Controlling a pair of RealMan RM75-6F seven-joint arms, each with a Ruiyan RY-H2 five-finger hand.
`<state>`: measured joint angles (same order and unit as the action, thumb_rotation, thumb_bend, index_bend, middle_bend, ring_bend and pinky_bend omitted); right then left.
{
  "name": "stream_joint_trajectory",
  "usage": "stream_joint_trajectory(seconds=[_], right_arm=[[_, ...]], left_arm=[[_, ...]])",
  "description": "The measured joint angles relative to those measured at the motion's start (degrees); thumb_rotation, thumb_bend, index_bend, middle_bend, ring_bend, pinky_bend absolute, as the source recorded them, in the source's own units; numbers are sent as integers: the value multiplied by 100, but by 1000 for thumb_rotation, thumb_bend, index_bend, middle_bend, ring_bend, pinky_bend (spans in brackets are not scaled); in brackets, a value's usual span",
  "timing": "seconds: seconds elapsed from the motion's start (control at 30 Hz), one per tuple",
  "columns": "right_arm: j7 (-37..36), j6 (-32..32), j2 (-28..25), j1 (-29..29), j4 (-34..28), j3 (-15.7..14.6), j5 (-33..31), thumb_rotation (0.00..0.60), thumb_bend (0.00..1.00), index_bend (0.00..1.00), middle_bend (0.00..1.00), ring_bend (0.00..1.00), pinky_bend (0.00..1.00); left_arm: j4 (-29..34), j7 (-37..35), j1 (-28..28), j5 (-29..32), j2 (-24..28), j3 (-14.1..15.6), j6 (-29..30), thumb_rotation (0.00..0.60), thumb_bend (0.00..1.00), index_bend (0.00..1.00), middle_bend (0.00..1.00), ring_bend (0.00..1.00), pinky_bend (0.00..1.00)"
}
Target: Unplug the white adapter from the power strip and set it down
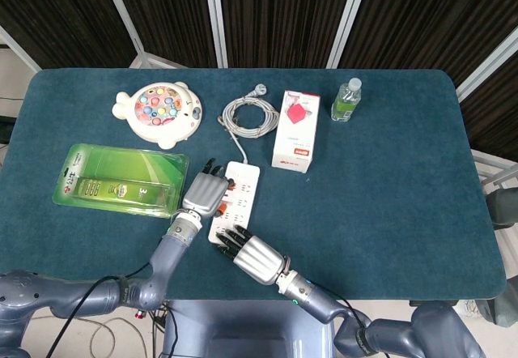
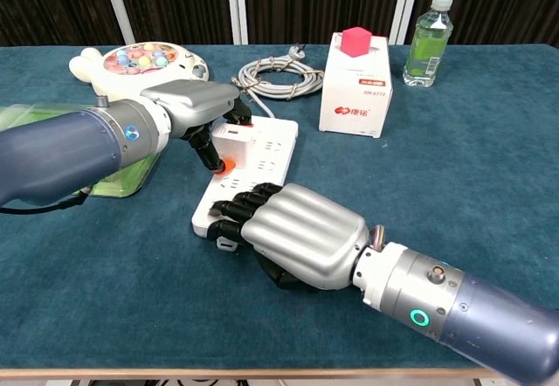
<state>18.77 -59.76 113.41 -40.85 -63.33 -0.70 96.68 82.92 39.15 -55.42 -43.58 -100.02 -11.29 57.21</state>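
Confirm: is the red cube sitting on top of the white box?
Yes, the chest view shows the red cube resting on the top face of the white box.
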Motion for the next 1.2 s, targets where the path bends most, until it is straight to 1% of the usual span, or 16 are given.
stream_joint_trajectory(seconds=[0.1,0.53,0.9,1.13,1.2], right_arm=[[6,13,-12,6,-17,-13,-12,600,1000,220,212,187,190],[71,1,-5,25,-90,-39,-23,600,1000,221,212,187,190],[142,-7,-46,47,-189,-61,-25,600,1000,222,212,187,190],[159,5,-30,55,-201,-76,-27,600,1000,222,212,187,190],[165,2,-26,56,-202,-78,-23,600,1000,222,212,187,189]], left_arm=[[11,5,11,-11,-8,55,20,600,439,591,660,170,20],[173,-37,62,-102,123,15,118,600,439,634,704,195,22],[4,-78,112,-550,383,257,-9,600,439,647,713,201,30],[-28,-144,137,-688,423,315,-53,600,439,659,724,210,30],[-14,-157,132,-675,389,266,-51,600,439,660,727,210,30]])
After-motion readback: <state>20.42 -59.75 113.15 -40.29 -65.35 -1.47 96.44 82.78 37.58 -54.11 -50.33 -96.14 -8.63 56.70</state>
